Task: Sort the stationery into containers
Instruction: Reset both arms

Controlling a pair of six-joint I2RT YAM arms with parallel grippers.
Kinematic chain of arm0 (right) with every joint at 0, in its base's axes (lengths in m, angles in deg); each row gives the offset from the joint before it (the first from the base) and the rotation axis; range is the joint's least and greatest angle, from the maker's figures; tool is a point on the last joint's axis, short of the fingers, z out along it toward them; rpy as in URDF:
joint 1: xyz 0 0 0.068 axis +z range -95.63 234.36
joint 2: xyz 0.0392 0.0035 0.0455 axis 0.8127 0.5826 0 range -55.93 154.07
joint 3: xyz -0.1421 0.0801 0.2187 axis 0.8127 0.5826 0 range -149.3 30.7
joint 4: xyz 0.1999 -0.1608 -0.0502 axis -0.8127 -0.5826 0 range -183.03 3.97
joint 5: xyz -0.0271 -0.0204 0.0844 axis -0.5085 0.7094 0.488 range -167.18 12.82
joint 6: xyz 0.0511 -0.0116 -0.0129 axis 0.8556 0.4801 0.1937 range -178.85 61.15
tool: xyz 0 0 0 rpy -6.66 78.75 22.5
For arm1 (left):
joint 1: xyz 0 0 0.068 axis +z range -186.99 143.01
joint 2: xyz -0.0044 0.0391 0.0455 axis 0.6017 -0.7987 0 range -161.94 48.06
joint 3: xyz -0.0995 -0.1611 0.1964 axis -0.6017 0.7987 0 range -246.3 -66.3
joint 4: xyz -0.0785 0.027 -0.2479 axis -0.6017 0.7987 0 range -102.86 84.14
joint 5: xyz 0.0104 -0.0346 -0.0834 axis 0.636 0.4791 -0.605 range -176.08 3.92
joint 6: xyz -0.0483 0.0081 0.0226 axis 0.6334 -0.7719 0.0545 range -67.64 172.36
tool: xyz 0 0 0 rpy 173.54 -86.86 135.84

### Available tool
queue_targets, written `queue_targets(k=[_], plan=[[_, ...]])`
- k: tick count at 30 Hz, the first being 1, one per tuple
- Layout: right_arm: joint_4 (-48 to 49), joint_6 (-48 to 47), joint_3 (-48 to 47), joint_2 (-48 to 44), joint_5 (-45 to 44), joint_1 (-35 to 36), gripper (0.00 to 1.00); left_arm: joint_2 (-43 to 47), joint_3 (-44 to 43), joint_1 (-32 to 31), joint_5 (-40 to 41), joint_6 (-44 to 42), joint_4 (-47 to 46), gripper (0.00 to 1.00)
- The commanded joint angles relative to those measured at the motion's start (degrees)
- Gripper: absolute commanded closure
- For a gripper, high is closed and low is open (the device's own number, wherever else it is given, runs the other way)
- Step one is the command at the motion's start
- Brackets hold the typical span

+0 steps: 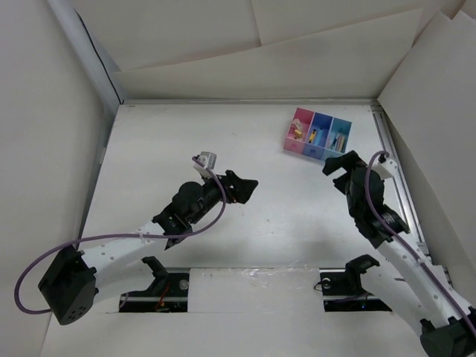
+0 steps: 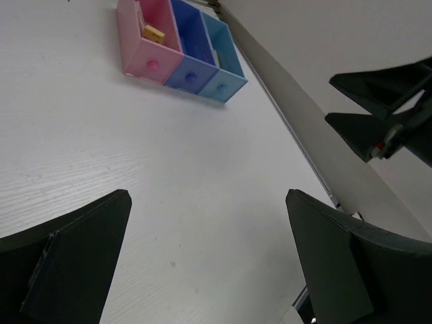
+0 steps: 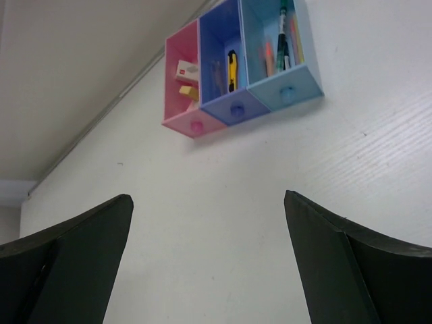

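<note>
The three joined containers point(image 1: 318, 134) stand at the back right of the table: pink, dark blue and light blue. The pink bin point(image 3: 187, 91) holds eraser-like blocks, the dark blue bin point(image 3: 224, 74) a yellow item, the light blue bin point(image 3: 277, 44) several pens. The containers also show in the left wrist view point(image 2: 177, 47). My left gripper point(image 1: 247, 187) is open and empty over the table's middle. My right gripper point(image 1: 338, 165) is open and empty just in front of the containers. No loose stationery shows on the table.
White walls enclose the table on the left, back and right. A metal rail point(image 1: 398, 175) runs along the right edge next to the right arm. My right gripper shows in the left wrist view point(image 2: 388, 118).
</note>
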Motion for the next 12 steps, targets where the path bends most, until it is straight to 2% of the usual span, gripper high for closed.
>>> queue_targets(k=[1,5,9,12], plan=[[-3.68,2.32,2.41,-6.18,-1.17,0.90,0.00,-0.16,-2.79,0.36,3.29,1.53,0.87,0.00],[-5.09,2.85,3.48,-8.04,0.94,1.42,0.00,-3.14,-5.51,0.36,3.30,2.58,5.26,0.00],[-5.88,3.55,3.48,-8.05,0.95,2.65,0.00,-5.34,-7.36,0.88,-1.00,1.70,9.05,0.00],[-6.41,3.55,2.95,-8.05,-0.37,3.97,0.00,-6.05,-7.89,0.88,-4.69,1.18,7.84,0.00]])
